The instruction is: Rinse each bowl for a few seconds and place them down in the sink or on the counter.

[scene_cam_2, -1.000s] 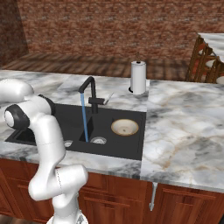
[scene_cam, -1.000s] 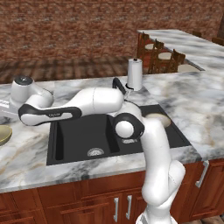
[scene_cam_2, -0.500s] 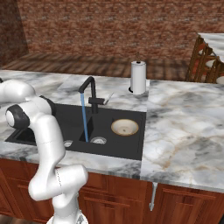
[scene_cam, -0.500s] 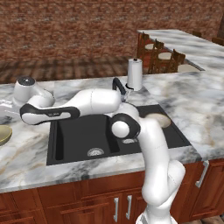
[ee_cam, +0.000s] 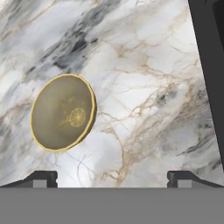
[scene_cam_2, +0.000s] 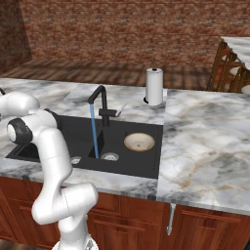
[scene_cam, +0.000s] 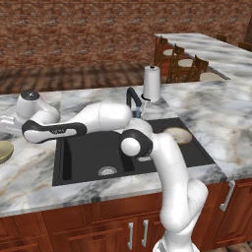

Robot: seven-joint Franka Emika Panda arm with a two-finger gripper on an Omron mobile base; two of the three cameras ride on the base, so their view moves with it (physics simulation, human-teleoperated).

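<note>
While the gripper (ee_cam: 112,177) hovers wide open and empty, the shallow olive-tan round bowl (ee_cam: 62,112) rests on the veined marble tabletop (ee_cam: 144,87).

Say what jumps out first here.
Blue water streams from the black faucet into the sink, with a cream bowl in the right basin. The white arm stretches left over the counter, its open claw above an olive bowl.

We see our arm (scene_cam: 98,120) stretched left over the black sink (scene_cam: 93,152). An olive-tan bowl (scene_cam: 5,150) sits on the marble tabletop (scene_cam: 29,182). A cream-rimmed bowl (scene_cam: 179,135) lies in the right basin.
</note>
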